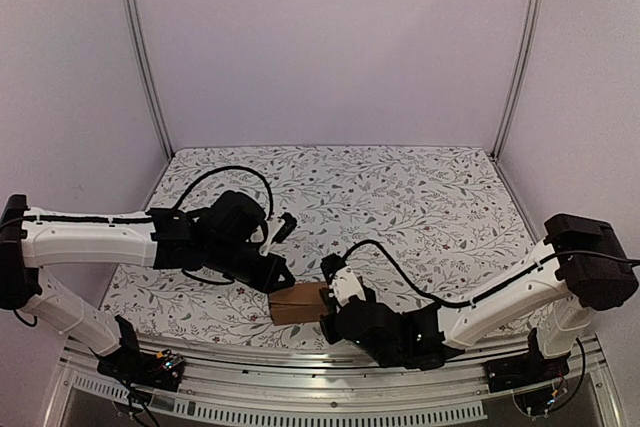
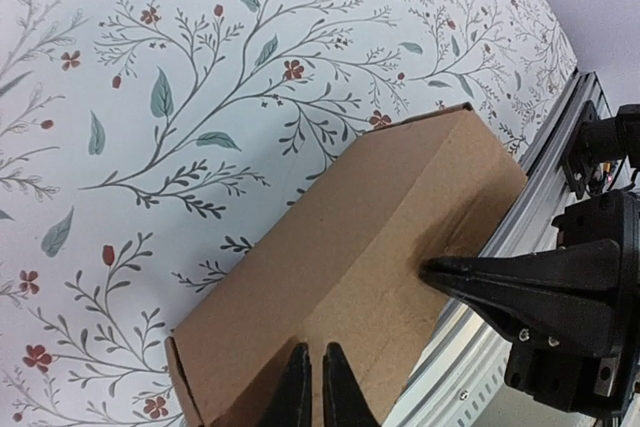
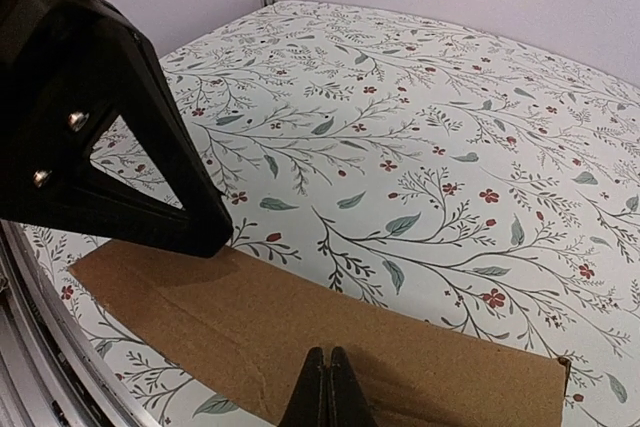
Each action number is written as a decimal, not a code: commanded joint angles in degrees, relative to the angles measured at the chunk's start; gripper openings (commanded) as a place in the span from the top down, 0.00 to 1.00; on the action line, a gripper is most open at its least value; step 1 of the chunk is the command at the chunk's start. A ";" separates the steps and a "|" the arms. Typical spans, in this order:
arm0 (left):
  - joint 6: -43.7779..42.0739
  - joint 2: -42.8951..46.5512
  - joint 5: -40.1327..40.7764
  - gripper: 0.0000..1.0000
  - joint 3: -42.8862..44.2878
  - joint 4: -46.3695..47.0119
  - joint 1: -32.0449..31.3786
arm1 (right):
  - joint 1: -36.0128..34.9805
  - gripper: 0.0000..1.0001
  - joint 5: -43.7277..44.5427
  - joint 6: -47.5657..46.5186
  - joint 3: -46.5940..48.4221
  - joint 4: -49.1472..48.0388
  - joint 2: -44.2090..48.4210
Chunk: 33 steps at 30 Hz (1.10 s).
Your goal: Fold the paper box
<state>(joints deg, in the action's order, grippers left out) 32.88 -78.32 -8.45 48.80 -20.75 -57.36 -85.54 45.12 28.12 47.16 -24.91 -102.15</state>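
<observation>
At the near edge of the table (image 1: 420, 197), the paper box (image 1: 298, 303) sits as a small carton. The right gripper (image 3: 325, 389) and left gripper (image 2: 317, 389) are both clenched, tips on its top (apparently pinching nothing). The cardboard looks light, stiff and easily creased, and is probably best held by its edges.

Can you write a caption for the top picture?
Left gripper and right gripper meet at a brown box on the flowery table.

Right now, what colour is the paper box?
The paper box is plain brown; best seen from the left wrist view.
</observation>
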 commanded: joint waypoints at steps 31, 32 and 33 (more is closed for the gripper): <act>-0.35 -7.44 -4.99 0.95 -1.64 4.31 -0.73 | 3.70 1.00 -6.05 5.19 3.81 12.89 -0.14; -0.38 -7.58 -4.81 0.95 -1.68 4.26 -0.73 | 3.90 1.00 -6.42 5.06 3.82 13.01 0.26; -0.48 -7.76 -4.55 0.95 -1.64 4.05 -0.73 | 4.35 1.00 -6.98 4.87 3.85 13.22 0.91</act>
<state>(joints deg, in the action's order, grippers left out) 32.82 -83.79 -14.13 48.86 -14.39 -57.39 -82.67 42.24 32.36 51.09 -18.20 -102.32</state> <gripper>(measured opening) 0.052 0.003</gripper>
